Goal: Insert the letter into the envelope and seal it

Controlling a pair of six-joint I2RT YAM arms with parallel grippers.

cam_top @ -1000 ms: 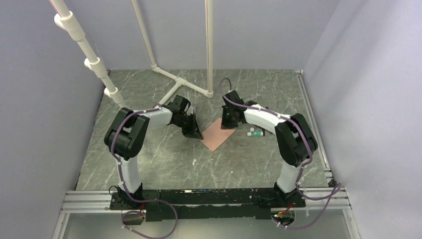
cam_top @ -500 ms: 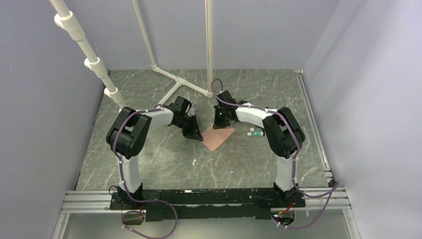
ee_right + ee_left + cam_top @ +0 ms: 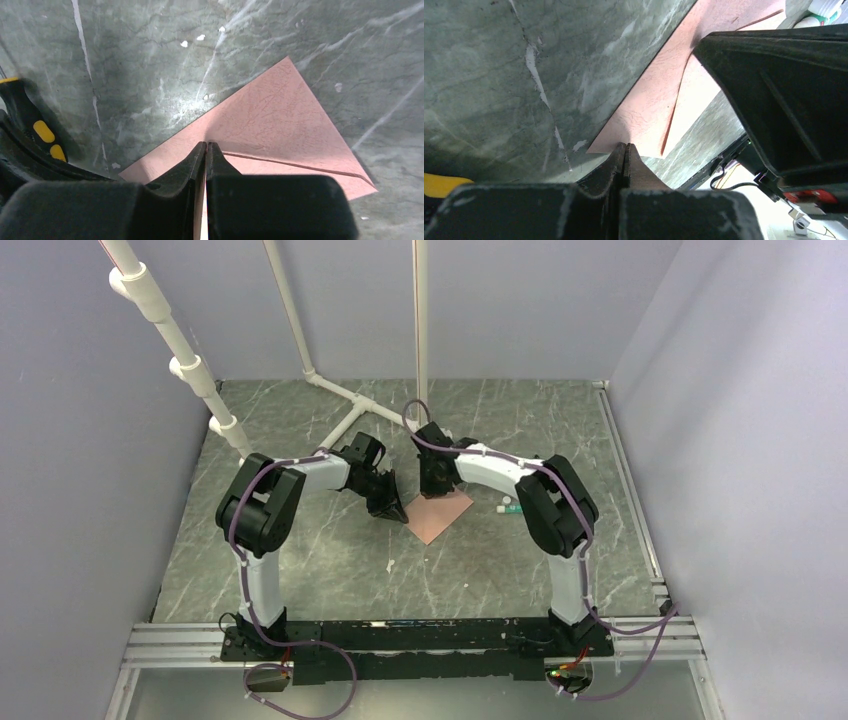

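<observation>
The salmon-pink envelope (image 3: 441, 516) lies flat on the table with its pointed flap (image 3: 280, 115) folded down over the body. My left gripper (image 3: 393, 509) is shut, its tips (image 3: 625, 146) resting on the envelope's left edge near a corner. Over the envelope's upper left part, my right gripper (image 3: 434, 487) is also shut, with its tips (image 3: 206, 144) pressing on the flap (image 3: 644, 100) close to the fold line. Nothing sits between either pair of fingers. The letter is out of view.
A small white and green glue stick (image 3: 511, 507) lies just right of the envelope. White pipes (image 3: 345, 400) run across the back of the grey marble table (image 3: 330, 570). The left gripper's body (image 3: 30, 145) shows at the right wrist view's left edge.
My right gripper has slid left across the envelope toward the left gripper. The left gripper and the envelope have stayed put.
</observation>
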